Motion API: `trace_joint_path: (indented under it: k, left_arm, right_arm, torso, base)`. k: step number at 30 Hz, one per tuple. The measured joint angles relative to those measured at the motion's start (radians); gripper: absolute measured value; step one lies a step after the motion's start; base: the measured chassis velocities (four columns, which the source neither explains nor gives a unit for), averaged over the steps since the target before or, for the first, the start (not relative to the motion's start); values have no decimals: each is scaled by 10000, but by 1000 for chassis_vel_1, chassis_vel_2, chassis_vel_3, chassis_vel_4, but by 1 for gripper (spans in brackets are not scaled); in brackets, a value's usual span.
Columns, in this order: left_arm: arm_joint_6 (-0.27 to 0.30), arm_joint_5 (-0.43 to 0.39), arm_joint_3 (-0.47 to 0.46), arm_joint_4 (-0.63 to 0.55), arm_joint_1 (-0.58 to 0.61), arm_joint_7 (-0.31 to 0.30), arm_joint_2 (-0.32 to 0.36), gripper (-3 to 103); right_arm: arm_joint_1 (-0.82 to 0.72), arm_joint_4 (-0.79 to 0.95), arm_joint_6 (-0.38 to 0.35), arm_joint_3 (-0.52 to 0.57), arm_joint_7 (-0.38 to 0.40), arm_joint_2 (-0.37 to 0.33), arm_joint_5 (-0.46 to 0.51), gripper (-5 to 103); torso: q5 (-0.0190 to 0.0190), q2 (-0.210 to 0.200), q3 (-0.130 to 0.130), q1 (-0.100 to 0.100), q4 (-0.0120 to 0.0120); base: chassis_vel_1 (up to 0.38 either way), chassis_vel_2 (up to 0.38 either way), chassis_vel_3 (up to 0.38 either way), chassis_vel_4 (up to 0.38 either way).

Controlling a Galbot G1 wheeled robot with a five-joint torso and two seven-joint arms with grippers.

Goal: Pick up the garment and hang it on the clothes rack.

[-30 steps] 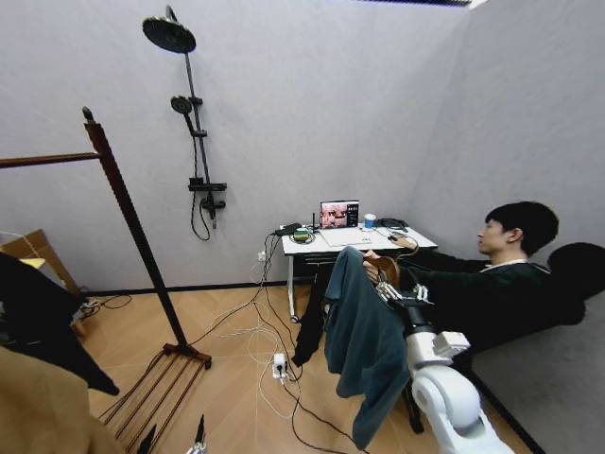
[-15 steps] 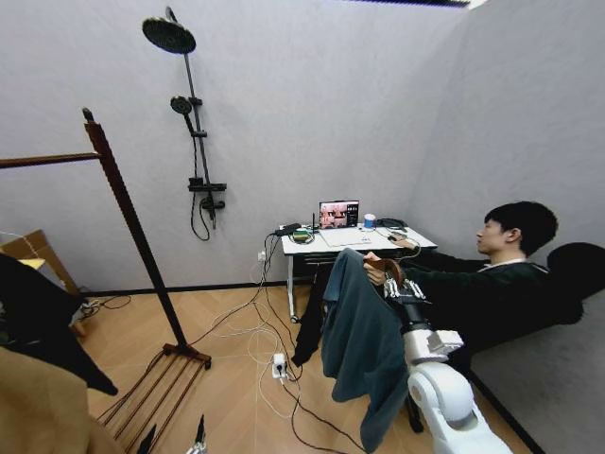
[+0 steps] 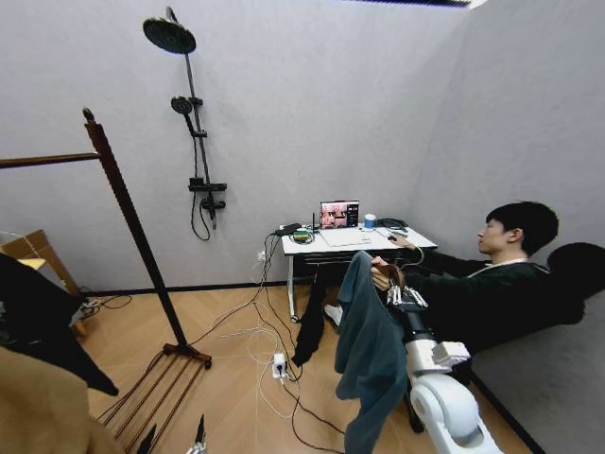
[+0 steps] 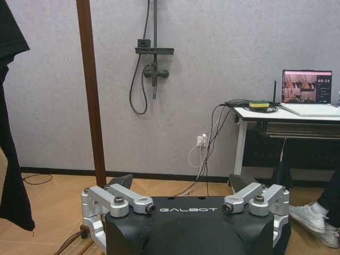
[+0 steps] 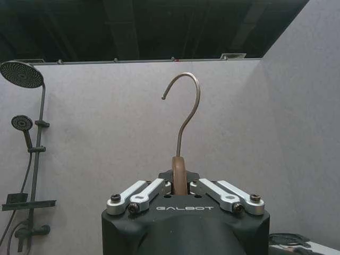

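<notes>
A dark teal garment (image 3: 369, 364) was held up in the air at the right of the room, draped from a wooden hanger (image 5: 179, 176). The hanger's neck was clamped between the fingers of the right gripper (image 3: 389, 284), which were closed tight on it, as seen from the right wrist. The metal hook (image 5: 184, 110) stood upright above the gripper against the grey wall. In the head view, the garment hung down in front of the white right arm (image 3: 440, 397), just before a seated person (image 3: 492, 284) and a small white desk (image 3: 354, 241) with a laptop.

The rack (image 3: 128, 232) was seen well apart from the garment, at the left of the room, its dark wooden upright leaning and its bar running off the left edge. A black jacket (image 3: 38, 322) hung below that bar.

The left gripper (image 4: 186, 183) was held at about desk height, fingers spread wide apart with nothing between them. A black shower stand (image 3: 194, 142) was fixed to the back wall.
</notes>
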Motion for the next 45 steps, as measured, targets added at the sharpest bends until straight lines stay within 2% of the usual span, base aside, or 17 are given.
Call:
trace_joint_path:
  k: [29,45]
  left_arm:
    - [0,0,0,0,0,0,0,100]
    - [0,0,0,0,0,0,0,100]
  right_arm:
    - [-105,141,366,-71,-552,-202,375,9]
    - [-258,429,367,58,-453,-383,268,9]
  torso:
    - [-2,0,0,0,2]
    - [0,0,0,0,2]
  base:
    - [45,46,49,42]
    - [125,123,127,120]
